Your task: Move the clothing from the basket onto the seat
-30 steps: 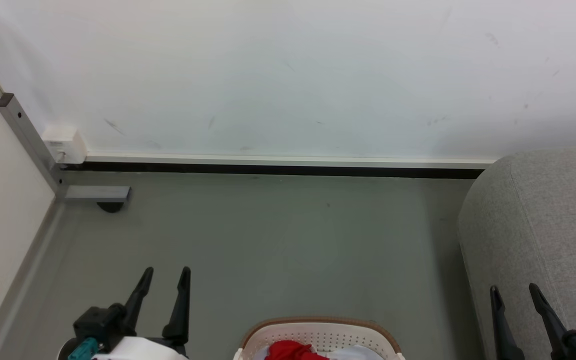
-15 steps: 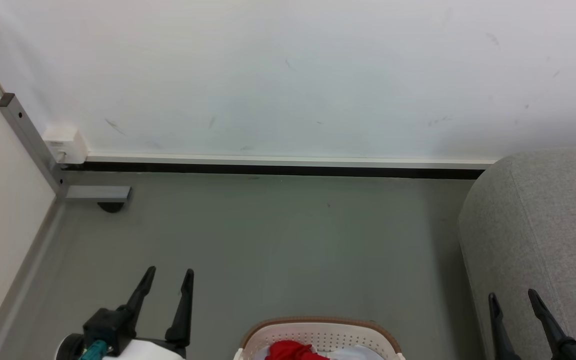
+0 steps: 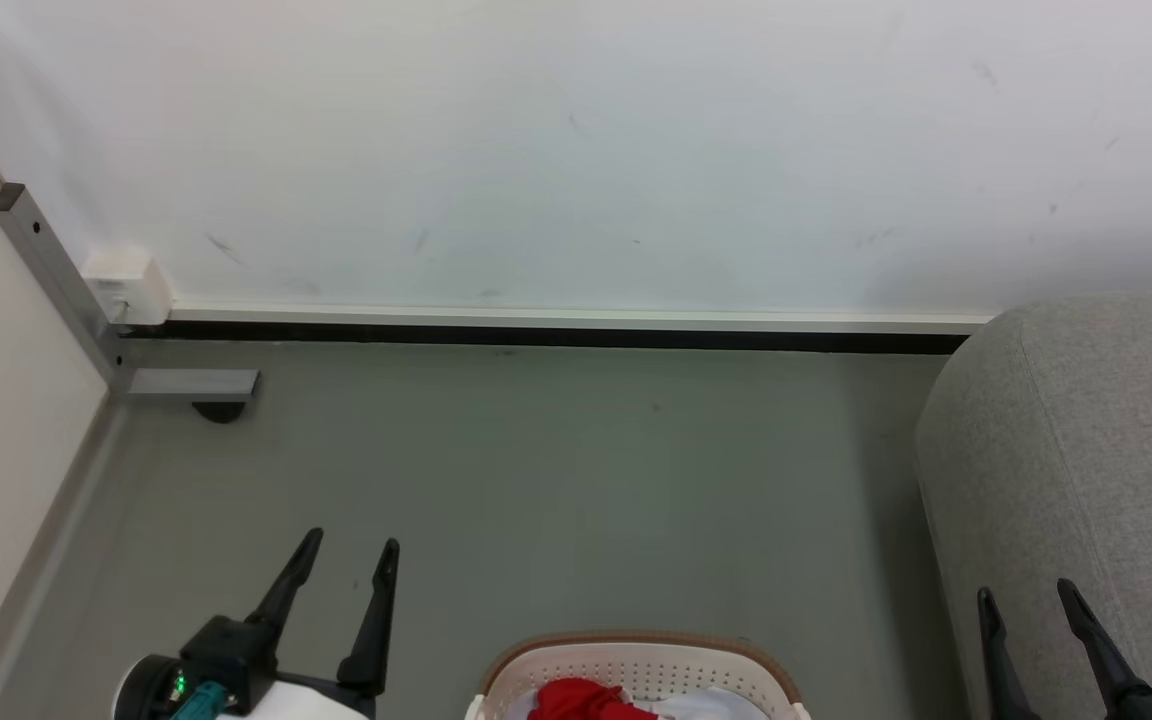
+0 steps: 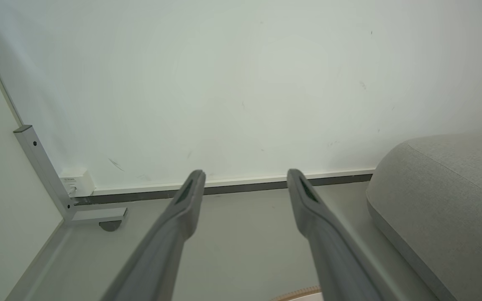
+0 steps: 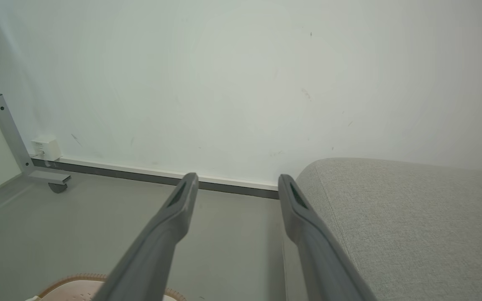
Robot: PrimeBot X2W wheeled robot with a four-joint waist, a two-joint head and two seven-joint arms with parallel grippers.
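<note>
The left gripper stood at the lower left of the head view. Its two long dark fingers were spread well apart with nothing between them, and the left wrist view showed the same wide gap. The right gripper stood at the lower right, its fingers likewise parted and holding nothing. Its tips showed against the side of the large light grey fabric-upholstered seat.

Between the two grippers, at the bottom edge of the head view, the oval cream-white plastic laundry basket with perforated sides and a tan-brown rim stood on the dull grey-green floor. The bright red soft garment lay bunched inside the basket, left of its middle, touching a plain white cloth on its right. The picture's edge cut off the near part of the basket, so the rest of its load could not be seen.

The seat stood to the right of the basket and apart from it, with a rounded corner and a seam running down its side. Behind everything rose a scuffed white wall, with a pale skirting strip along its foot. In the far left corner, a grey square-tube metal frame met the floor on a dark caster, just beside a small white box.
</note>
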